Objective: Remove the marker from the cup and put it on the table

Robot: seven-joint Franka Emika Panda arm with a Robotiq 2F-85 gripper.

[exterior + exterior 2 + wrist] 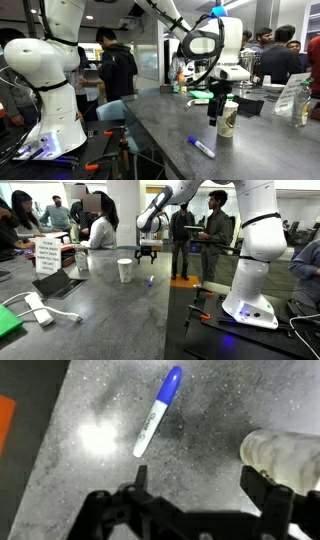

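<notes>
The marker (157,412), blue cap and pale body, lies flat on the dark grey table (210,420). It also shows in both exterior views (203,147) (150,282). The white paper cup (227,118) with olive-brown print stands upright on the table, also seen in an exterior view (125,270) and at the right edge of the wrist view (285,455). My gripper (200,485) is open and empty, hovering above the table between marker and cup (217,100) (148,252).
A sign stand (46,255) and a dark tablet (58,283) sit on the counter. White cable and charger (38,308) lie near the front. Steel urns (265,75) stand at the far end. People stand around the counter.
</notes>
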